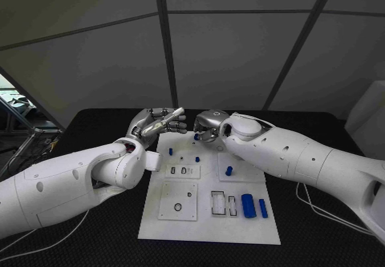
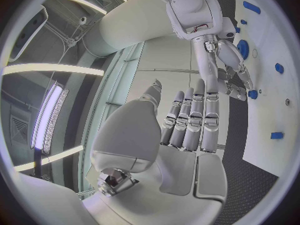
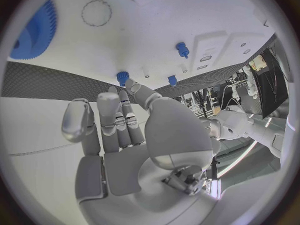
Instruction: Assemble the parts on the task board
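Note:
The white task board (image 1: pixel 208 228) lies in the middle of the black table. Two blue cylinders (image 1: pixel 248 205) lie at its near right, and small blue pegs (image 1: pixel 228 170) stand further back. My left hand (image 1: pixel 161 123) hovers above the board's far left corner with straight fingers (image 2: pixel 190 120) and holds nothing. My right hand (image 1: pixel 210 125) is curled over the far end. Its fingertips (image 2: pixel 240 90) come down on a small blue gear (image 2: pixel 252 94) (image 3: pixel 122 77). The frames do not settle whether they grip it. Another blue gear (image 3: pixel 39 22) sits on the board (image 3: pixel 144 30) nearby.
Recessed slots and a ring-shaped hole (image 1: pixel 177 207) mark the board's near half. Thin white cables (image 1: pixel 309 203) trail over the table at the right, and another (image 1: pixel 72 222) at the left. A metal rack (image 1: pixel 24 139) stands beyond the table's left edge.

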Controlling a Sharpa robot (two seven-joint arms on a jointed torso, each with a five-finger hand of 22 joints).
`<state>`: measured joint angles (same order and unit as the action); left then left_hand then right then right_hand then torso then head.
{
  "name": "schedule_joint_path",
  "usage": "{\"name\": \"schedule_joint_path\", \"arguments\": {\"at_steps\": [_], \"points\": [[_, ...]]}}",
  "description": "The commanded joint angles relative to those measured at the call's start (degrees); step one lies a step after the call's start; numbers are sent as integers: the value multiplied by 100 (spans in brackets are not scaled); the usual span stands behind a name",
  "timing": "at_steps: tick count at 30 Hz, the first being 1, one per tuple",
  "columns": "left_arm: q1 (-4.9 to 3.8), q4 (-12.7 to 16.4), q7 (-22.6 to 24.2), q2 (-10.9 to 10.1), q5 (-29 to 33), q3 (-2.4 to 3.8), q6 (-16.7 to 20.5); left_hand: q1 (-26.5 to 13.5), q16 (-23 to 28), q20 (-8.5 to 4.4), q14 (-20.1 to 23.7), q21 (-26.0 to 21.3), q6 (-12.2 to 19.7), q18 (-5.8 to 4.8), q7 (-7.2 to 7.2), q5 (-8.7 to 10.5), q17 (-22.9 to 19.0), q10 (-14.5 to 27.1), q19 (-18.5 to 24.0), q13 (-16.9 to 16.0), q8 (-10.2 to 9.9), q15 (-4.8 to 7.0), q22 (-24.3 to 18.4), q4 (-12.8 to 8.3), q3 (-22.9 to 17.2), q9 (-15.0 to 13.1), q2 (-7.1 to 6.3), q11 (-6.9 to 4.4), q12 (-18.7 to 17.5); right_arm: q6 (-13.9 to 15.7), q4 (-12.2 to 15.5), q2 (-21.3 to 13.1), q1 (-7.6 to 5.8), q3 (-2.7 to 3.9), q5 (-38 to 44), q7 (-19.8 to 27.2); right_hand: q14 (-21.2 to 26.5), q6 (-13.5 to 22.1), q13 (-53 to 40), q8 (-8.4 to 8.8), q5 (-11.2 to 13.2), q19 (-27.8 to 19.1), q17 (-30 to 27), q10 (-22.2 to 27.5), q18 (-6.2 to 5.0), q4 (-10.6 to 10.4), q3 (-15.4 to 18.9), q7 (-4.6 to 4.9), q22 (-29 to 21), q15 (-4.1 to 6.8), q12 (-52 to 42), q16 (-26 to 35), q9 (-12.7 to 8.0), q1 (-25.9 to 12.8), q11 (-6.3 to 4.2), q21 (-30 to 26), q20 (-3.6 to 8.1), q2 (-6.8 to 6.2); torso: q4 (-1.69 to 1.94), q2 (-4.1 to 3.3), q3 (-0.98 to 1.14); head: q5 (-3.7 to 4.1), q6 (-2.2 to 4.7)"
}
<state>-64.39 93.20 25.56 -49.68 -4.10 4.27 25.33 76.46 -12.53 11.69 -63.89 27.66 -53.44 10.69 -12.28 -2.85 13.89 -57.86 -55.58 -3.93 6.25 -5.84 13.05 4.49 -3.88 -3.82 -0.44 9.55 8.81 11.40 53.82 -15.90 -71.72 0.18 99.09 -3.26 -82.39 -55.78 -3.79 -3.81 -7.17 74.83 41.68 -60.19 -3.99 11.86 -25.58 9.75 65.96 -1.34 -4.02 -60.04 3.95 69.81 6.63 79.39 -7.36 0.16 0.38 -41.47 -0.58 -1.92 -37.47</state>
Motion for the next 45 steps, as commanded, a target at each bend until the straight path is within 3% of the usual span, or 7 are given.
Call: {"name": "schedule_joint_path", "arguments": {"at_steps": [1, 11, 19, 25, 28, 34, 45], "points": [[-11, 5, 26, 4, -29, 7, -84, -50, 17, 8, -18, 36, 1, -35, -42, -23, 5, 42, -29, 5, -20, -27, 8, -26, 10, 9, 9, -6, -35, 133, 19, -6, -15, 3, 38, -22, 26, -63, -10, -44, 30, 28, -18, -78, -92, -44, -6, -3, 45, 0, -42, 32, 12, 41, -20, 6, 1, -20, 4, -2, 0, 4, -5], [-11, -5, 21, -17, -29, 6, -102, -51, 20, 8, -18, 36, 2, -35, -43, -23, 7, 43, -28, 5, -22, -28, 9, -27, 11, 9, 11, -5, -37, 656, 241, -185, -15, 3, -59, 96, 239, 706, 10, 29, 77, -485, -870, 517, -249, -169, 308, -162, -812, -28, -1, 673, -24, 70, 44, -479, -42, -255, -4, 4, -2, 12, 23], [-11, -64, 35, -69, -29, 6, -135, -52, 22, 9, -17, 36, 2, -35, -42, -22, 9, 43, -26, 5, -24, -28, 9, -28, 13, 8, 11, -5, -39, 1210, 1351, -1206, -16, 6, -775, -15, 66, 308, -111, -119, -82, -105, -604, -371, -147, -381, 446, 36, -298, 34, -522, 488, 44, -8, -73, -241, 22, -231, -59, 38, -8, -16, 50], [-10, -112, 27, -110, -29, 5, -140, -57, 54, 8, -22, 45, -61, -30, -10, -22, 43, -89, -9, -23, -16, -15, 12, -47, 26, -2, 35, -36, 7, 652, 1990, -1973, -55, 16, -1669, -508, -211, 423, -673, -71, -309, 418, 402, -1640, 16, -674, 817, -103, 532, 238, -1467, -275, 7, -288, -318, 191, 184, -506, -163, 80, 13, -37, 72], [-9, -138, 28, -105, -29, 5, -148, -57, 55, 8, -23, 45, -61, -30, -10, -22, 44, -90, -9, -23, -16, -15, 13, -47, 26, -2, 35, -36, 8, 268, 2042, -2153, -84, 35, -1895, -663, -310, 680, -2014, -176, -492, 628, 1482, -1330, 102, -949, 1290, -86, 930, 340, -2858, -1096, 33, -153, -416, 411, 251, -558, -173, 87, 27, -35, 69], [-8, -182, 29, -115, -30, 4, -153, -57, 56, 8, -23, 45, -61, -29, -8, -22, 45, -90, -9, -23, -17, -14, 13, -48, 27, -2, 35, -36, 7, -152, 1891, -2288, -120, 50, -2124, -785, -417, 1016, -5145, -365, -572, 830, 2740, -1471, 171, -1309, 1697, -46, 1328, 193, -5680, -1902, 35, -5, -261, 605, 148, -474, -165, 71, 16, 13, 65], [-7, -216, 24, -94, -30, 4, -166, -59, 62, 7, -24, 48, -56, -29, -9, -22, 52, -72, -6, -17, -26, -15, 14, -53, 32, 0, 35, -34, -8, -502, 1439, -2026, -127, 51, -2133, -783, -500, 1317, -6735, -580, -598, 1012, 3457, -1912, 230, -1499, 1956, 39, 1651, 86, -7032, -2316, 29, 216, -172, 753, 71, -418, -153, 58, 17, 46, -22]]}}
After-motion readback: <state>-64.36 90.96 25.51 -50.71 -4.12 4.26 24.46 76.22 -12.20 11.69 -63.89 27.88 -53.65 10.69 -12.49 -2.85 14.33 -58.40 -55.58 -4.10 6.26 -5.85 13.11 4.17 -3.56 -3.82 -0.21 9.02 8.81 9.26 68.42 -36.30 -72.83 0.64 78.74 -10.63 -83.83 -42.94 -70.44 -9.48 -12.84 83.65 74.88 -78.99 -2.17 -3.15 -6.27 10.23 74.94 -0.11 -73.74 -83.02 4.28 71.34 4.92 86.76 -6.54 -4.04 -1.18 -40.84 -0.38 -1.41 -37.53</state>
